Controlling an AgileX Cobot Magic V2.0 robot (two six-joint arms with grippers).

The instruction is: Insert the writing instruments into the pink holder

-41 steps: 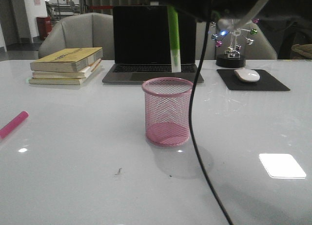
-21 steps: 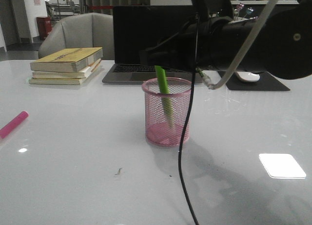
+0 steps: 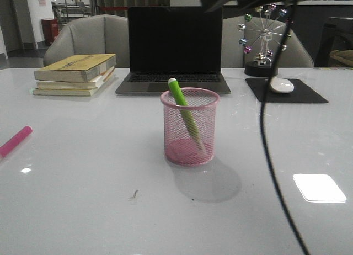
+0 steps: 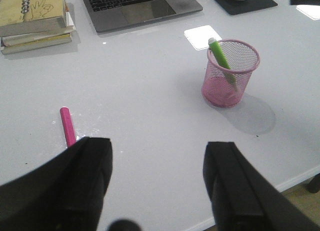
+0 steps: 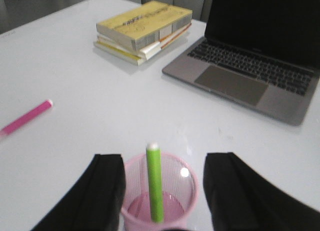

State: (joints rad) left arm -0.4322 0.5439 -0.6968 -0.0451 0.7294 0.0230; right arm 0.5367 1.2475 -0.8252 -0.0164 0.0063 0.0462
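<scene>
Green marker (image 3: 184,112) sits inside the pink holder (image 3: 190,127) on my front view, leaning so its whitish cap pokes over the rim on the left while its lower end rests toward the right of the base. The holder stands upright near the middle of the table (image 3: 83,183), in front of the laptop (image 3: 174,48).

From the right wrist camera I see the right gripper (image 5: 162,191) hanging above the holder with its fingers spread wide, one either side of the cup, gripping nothing; the green marker stands free between them. On the front view only a dark piece of that arm shows along the top edge, with its cable (image 3: 273,155) trailing down.

My left gripper (image 4: 157,186) is likewise spread wide and empty, well apart from the holder. The pink marker (image 4: 67,126) lies flat on the table just beyond its left finger, though how close I can't quite judge from this angle. On the front view that marker lies at the far left edge.

A stack of books (image 3: 75,74) sits left of the laptop, and a mouse (image 3: 281,84) rests on its dark pad to the right.
</scene>
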